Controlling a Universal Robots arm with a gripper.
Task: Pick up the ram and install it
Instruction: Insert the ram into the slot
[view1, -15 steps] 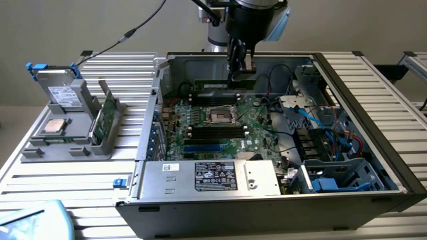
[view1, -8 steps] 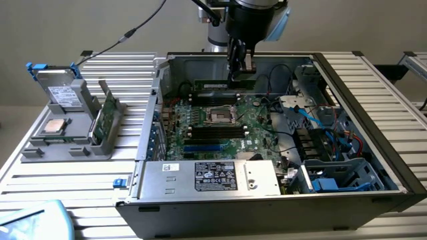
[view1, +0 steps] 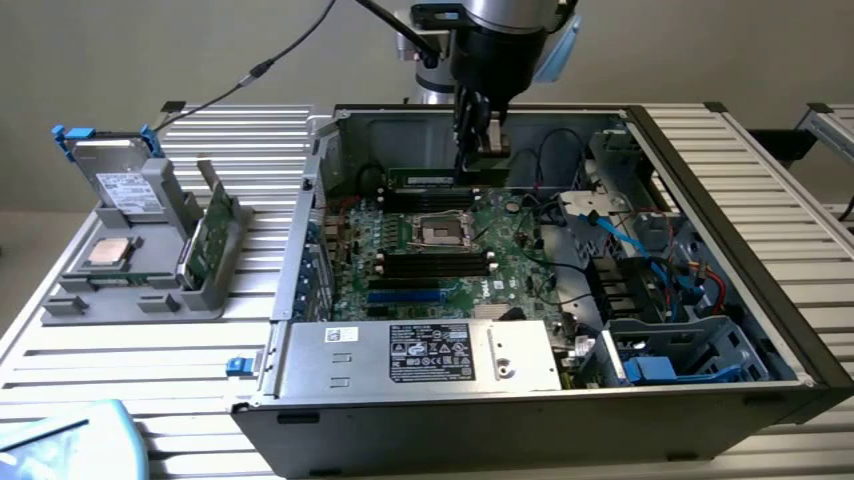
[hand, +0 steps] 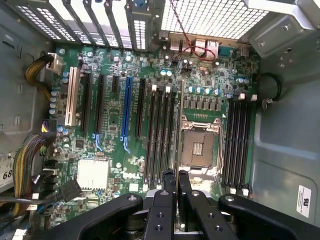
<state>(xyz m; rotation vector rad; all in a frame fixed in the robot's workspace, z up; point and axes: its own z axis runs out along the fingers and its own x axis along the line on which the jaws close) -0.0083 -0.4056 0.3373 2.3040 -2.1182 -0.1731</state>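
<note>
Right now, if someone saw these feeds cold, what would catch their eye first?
The open black-and-silver computer case, its green motherboard exposed, sits mid-way along the slatted metal table. The black gripper reaches down into it at the board's far side, seemingly shut on the thin dark-green ram stick just beyond the empty square processor socket. A grey plastic holder of spare parts sits at the exterior view's left.
</note>
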